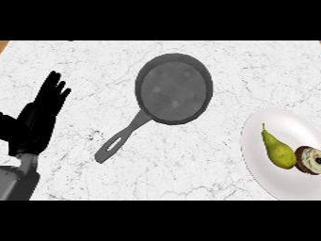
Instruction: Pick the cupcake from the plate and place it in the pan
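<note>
Looking steeply down at my counter [212, 155], white marble with grey veins, wood showing at its far corners.

Item: my left hand [36, 117], black, at the left side of the view on its grey forearm [8, 181]. Fingers straight and pointing away from me, thumb spread out to the left. It holds nothing and touches none of the things listed below. At rest.

Item: my right hand. Does not show in this view.

Item: pan [174, 88], dark grey, round, in the middle of the counter toward the far side. Its handle [123, 138] runs down and to the left toward me, with a slot near its end. Nothing lies in the pan.

Item: plate [274, 179], white, at the right near my edge, well apart from the pan.

Item: cupcake [314, 160], brown with pale frosting and a dark centre, lying on the right part of the plate.

Item: pear [278, 150], green-yellow, stem pointing away from me, on the plate just left of the cupcake and touching it or nearly so.
</note>
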`<action>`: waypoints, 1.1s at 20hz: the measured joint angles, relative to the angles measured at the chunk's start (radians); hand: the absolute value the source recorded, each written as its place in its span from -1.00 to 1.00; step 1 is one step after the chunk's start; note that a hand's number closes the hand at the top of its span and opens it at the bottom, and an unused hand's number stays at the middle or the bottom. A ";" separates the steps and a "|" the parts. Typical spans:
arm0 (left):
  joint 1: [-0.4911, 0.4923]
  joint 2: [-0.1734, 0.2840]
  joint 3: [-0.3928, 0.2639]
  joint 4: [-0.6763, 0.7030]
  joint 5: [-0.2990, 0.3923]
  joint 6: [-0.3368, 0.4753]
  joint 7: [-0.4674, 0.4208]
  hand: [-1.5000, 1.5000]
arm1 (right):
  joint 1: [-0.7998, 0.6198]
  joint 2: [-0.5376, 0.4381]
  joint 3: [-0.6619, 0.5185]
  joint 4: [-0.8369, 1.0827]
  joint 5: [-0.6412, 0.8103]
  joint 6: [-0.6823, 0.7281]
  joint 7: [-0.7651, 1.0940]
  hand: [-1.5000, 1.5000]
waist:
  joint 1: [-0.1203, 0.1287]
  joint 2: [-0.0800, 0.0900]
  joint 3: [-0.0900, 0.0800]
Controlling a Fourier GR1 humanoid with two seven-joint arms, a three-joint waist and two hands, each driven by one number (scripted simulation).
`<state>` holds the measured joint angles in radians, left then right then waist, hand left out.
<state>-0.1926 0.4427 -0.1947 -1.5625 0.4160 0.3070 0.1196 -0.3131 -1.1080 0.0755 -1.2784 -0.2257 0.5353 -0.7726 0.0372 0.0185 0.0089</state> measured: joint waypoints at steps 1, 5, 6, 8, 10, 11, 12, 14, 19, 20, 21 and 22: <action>-0.001 0.000 0.000 0.003 0.002 -0.005 0.001 0.00 | -0.006 -0.015 0.009 0.001 0.029 -0.014 -0.018 -1.00 | 0.003 0.000 -0.001; -0.009 -0.001 0.002 0.004 0.002 -0.009 0.010 0.00 | -0.029 -0.069 0.069 -0.019 0.172 -0.089 -0.088 -1.00 | 0.011 -0.002 -0.003; -0.008 -0.001 0.000 0.007 -0.001 -0.011 0.009 0.00 | -0.037 -0.081 0.086 -0.025 0.208 -0.108 -0.102 -1.00 | 0.012 -0.002 -0.003; -0.016 -0.019 -0.009 0.016 -0.012 0.001 0.008 0.00 | -0.049 -0.088 0.126 -0.029 0.281 -0.148 -0.137 -1.00 | 0.010 -0.003 -0.005; -0.020 -0.016 0.001 0.024 -0.007 -0.010 0.007 0.00 | -0.066 -0.093 0.171 -0.032 0.351 -0.177 -0.156 -1.00 | 0.011 -0.003 -0.006; -0.016 -0.018 -0.001 0.023 -0.009 -0.012 0.005 0.00 | -0.071 -0.102 0.193 -0.033 0.387 -0.191 -0.168 -1.00 | 0.012 -0.004 -0.006; -0.014 -0.020 -0.002 0.025 -0.010 -0.014 0.004 0.00 | -0.074 -0.109 0.216 -0.033 0.424 -0.205 -0.179 -1.00 | 0.010 -0.005 -0.006; -0.023 -0.018 0.004 0.024 -0.007 -0.018 0.013 0.00 | -0.076 -0.124 0.272 -0.040 0.509 -0.232 -0.189 -1.00 | 0.010 -0.005 -0.007; -0.034 -0.018 0.013 0.032 -0.021 -0.011 0.021 0.00 | -0.083 -0.157 0.390 -0.027 0.701 -0.290 -0.220 -1.00 | 0.003 -0.008 -0.008; -0.028 -0.026 0.008 0.031 -0.030 -0.004 0.019 0.00 | -0.082 -0.158 0.404 -0.022 0.725 -0.302 -0.230 -1.00 | -0.001 -0.009 -0.008; -0.018 -0.028 0.004 0.013 -0.036 0.005 0.027 0.00 | -0.083 -0.157 0.413 -0.012 0.748 -0.314 -0.238 -1.00 | -0.003 -0.011 -0.008; -0.007 -0.030 0.006 0.005 -0.037 0.005 0.027 0.00 | -0.091 -0.153 0.420 -0.008 0.768 -0.322 -0.243 -1.00 | -0.005 -0.012 -0.008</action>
<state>-0.2000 0.4125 -0.1887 -1.5571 0.3789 0.3123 0.1471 -0.4044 -1.2612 0.4957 -1.2863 0.5423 0.2133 -1.0155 0.0326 0.0069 0.0013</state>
